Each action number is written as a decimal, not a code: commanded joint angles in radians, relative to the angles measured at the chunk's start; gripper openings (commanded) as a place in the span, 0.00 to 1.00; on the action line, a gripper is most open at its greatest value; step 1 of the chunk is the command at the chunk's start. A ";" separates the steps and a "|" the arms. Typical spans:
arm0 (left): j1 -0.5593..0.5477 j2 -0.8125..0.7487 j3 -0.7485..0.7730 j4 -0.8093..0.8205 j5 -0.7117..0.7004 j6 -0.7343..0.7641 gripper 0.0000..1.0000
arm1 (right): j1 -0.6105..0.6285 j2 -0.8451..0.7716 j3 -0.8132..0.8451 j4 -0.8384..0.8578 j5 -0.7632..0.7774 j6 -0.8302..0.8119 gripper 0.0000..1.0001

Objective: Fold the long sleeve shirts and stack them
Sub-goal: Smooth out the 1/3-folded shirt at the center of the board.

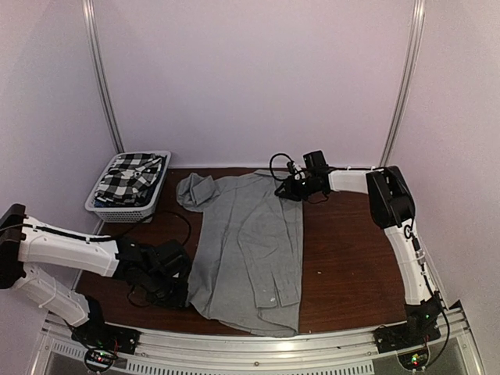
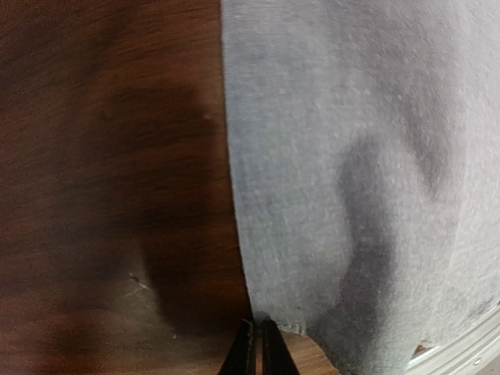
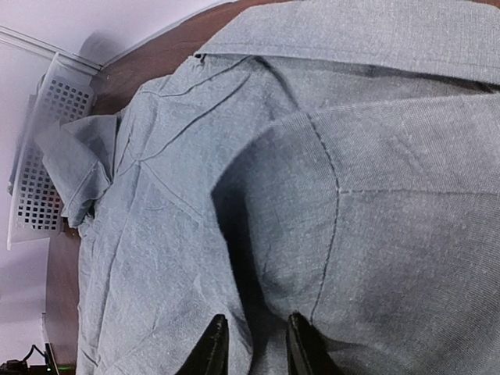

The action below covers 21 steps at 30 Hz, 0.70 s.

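**A:** Where does the shirt lie, compared with the tools?

**B:** The soft, light grey shirt (image 1: 250, 242) with long sleeves lies stretched out lengthwise in the middle of the dark brown wooden surface (image 1: 344, 258). The left tool (image 2: 255, 344) sits at its near left hem corner. The right tool (image 3: 254, 344) is at its far right corner.

**A:** How do the tools stand?

**B:** The left tool has its black fingers pressed together, right at the hem edge. I cannot tell whether cloth is caught between them. The right tool is around a raised fold of the grey shirt, with its fingers a little apart and cloth between them.

**A:** And the materials?

**B:** The cloth is finely woven and slightly wrinkled. A stitched seam runs near the right tool. The surface shows a smooth wood grain.

**A:** How many of each thing?

**B:** There are two shirts. The second is a black-and-white checked shirt (image 1: 133, 173), bundled inside the one white slatted plastic basket (image 1: 117, 205) at the far left, well apart from both tools.
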<state>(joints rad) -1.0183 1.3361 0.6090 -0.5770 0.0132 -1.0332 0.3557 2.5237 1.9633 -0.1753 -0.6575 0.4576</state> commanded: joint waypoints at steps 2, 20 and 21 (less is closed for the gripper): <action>-0.107 0.070 0.044 -0.023 -0.031 -0.086 0.00 | -0.038 0.042 0.031 -0.098 0.061 -0.072 0.28; -0.160 0.021 0.186 -0.185 -0.186 -0.112 0.29 | -0.083 -0.078 -0.017 -0.235 0.151 -0.206 0.37; -0.131 0.010 0.194 -0.183 -0.194 -0.091 0.32 | -0.073 -0.112 -0.044 -0.227 0.167 -0.204 0.39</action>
<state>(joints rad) -1.2217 1.3933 0.7452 -0.6994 -0.0921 -1.1698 0.2626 2.5053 1.9980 -0.3050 -0.5735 0.2584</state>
